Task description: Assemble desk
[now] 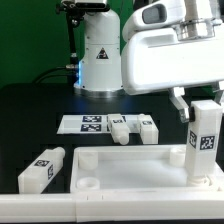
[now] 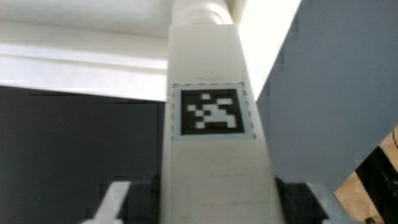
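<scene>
The white desk tabletop lies flat at the front, with a round socket showing at its near left corner. My gripper is shut on a white square leg that stands upright over the tabletop's corner at the exterior view's right. Its lower end sits in a socket. In the wrist view the same leg runs away from my gripper with its black-and-white tag facing the camera, and the fingers press it from both sides.
One loose leg lies to the exterior view's left of the tabletop. Two more legs lie by the marker board behind it. The robot's white base stands at the back.
</scene>
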`<state>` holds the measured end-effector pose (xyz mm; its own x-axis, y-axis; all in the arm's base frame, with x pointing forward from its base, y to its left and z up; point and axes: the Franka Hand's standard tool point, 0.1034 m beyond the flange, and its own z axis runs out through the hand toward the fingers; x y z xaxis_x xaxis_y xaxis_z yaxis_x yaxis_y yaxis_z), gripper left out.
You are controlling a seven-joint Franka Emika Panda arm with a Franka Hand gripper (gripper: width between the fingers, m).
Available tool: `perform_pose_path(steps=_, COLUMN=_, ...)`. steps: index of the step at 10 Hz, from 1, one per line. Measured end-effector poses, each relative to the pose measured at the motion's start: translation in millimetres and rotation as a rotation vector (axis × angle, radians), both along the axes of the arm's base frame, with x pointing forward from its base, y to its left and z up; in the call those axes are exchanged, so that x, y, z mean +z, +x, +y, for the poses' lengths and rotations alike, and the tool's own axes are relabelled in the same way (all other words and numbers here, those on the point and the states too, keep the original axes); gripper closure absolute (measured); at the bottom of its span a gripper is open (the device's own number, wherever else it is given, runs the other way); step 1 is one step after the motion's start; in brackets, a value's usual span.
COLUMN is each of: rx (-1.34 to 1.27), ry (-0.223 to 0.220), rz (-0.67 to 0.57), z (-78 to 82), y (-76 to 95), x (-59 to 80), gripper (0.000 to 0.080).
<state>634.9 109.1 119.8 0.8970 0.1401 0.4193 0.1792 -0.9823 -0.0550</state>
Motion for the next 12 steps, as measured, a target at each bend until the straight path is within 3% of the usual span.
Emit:
perform_pose_path(steps=7, rx=-0.004, ry=-0.001, rz=-0.071, z=1.8, y=3.6, x=0.0, gripper=0.0515)
perform_pose_path(steps=9, rx=-0.004, ry=-0.001, rz=-0.071, z=1.8, y=3.6, x=-0.1, gripper=0.0228)
perform_pose_path(steps=10, rx=-0.006, ry=0.002, rz=-0.039, z=3.0, y=2.4, x=-2.1, gripper=0.0228)
perform_pose_path(steps=11, rx=-0.028, ry=0.017, rz=0.012, z=5.1, y=5.8, x=-0.9, gripper=0.0166)
perform_pose_path(steps=12, rx=-0.042, ry=0.025, rz=0.098, z=5.4, y=7.6, x=-0.3, gripper=0.0155)
